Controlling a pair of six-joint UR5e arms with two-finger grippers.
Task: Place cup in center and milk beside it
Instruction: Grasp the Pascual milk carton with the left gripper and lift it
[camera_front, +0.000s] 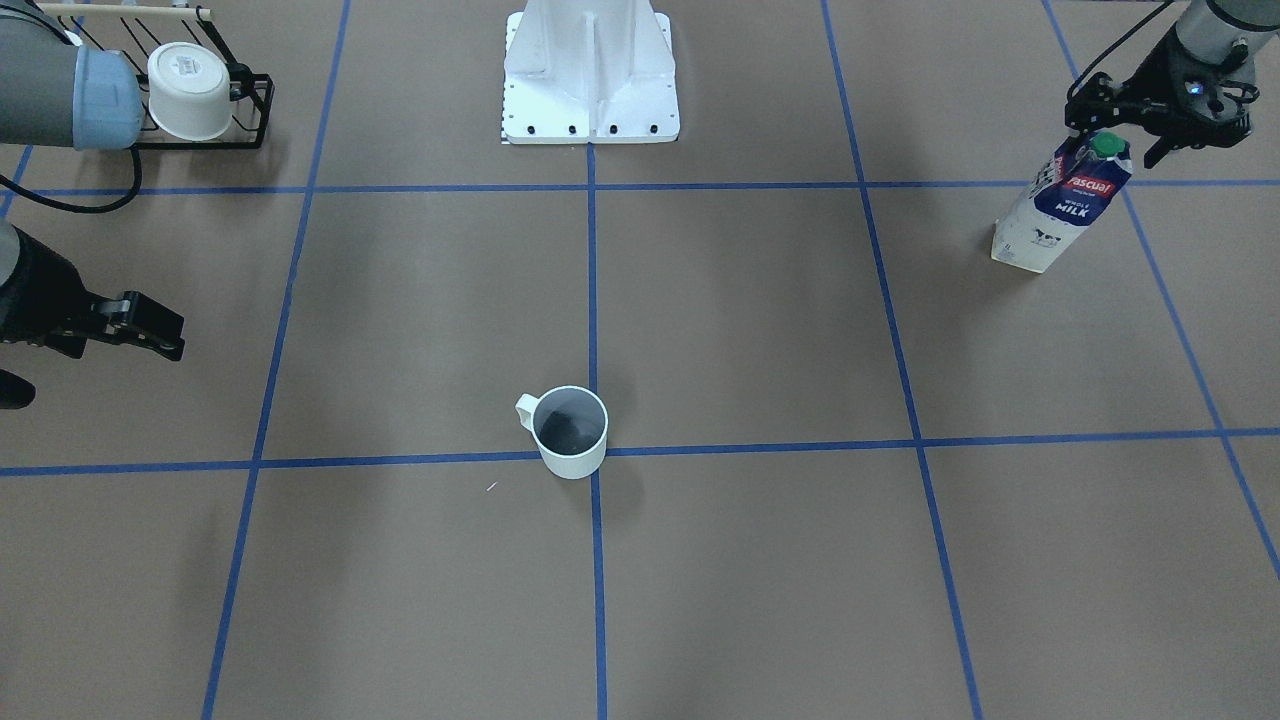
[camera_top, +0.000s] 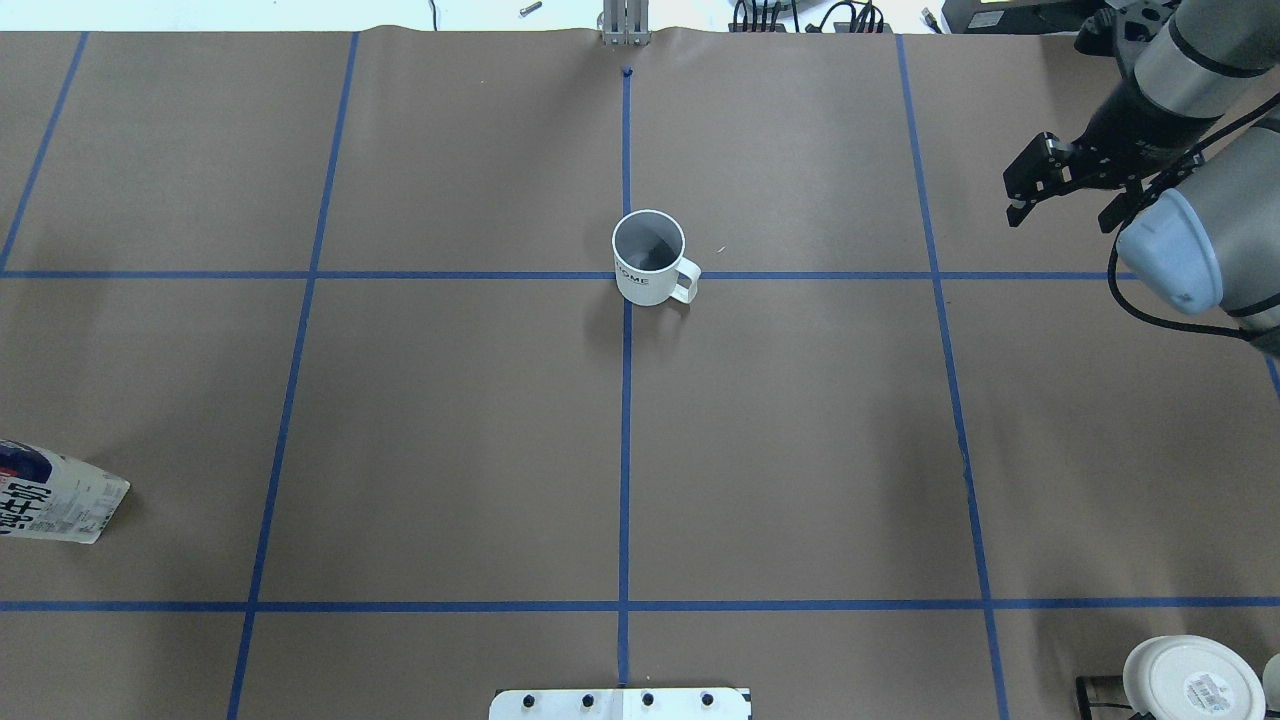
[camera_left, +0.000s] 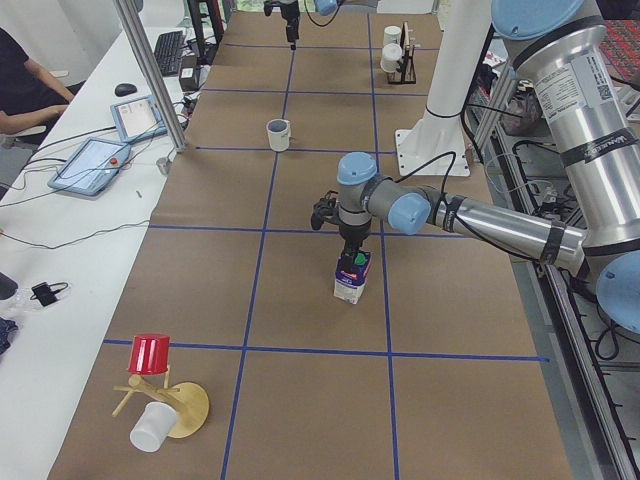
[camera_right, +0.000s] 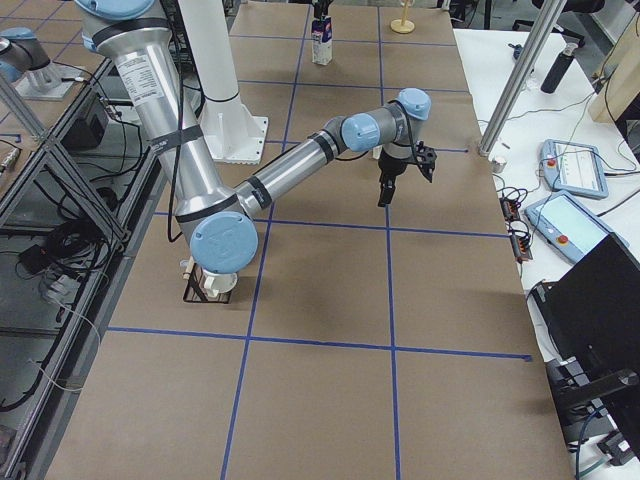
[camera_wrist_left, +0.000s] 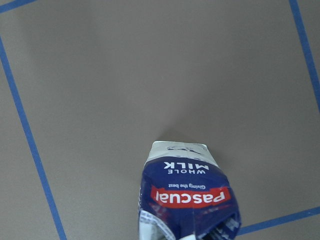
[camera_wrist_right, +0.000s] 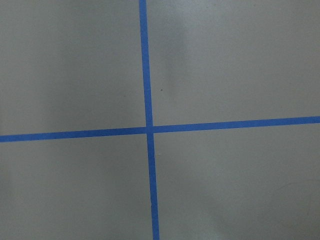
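Observation:
The cup (camera_front: 571, 431) is a white mug with a dark grey inside. It stands upright on the center (camera_front: 596, 453), the crossing of two blue tape lines. In the overhead view the cup (camera_top: 648, 258) shows black lettering on its near side and its handle points right. The milk (camera_front: 1060, 205), a blue-and-white Pascual carton with a green cap, stands far off near the table's left end. My left gripper (camera_front: 1115, 140) is open, fingers straddling the carton's top. The left wrist view shows the carton (camera_wrist_left: 187, 195) just below. My right gripper (camera_top: 1060, 212) is open and empty, far right of the cup.
A black wire rack holds a squat white cup (camera_front: 190, 90) beside my right arm; its marked base shows overhead (camera_top: 1190, 680). My white base plate (camera_front: 590, 110) sits at the table's near edge. A wooden stand with a red cup (camera_left: 150, 355) is at the left end.

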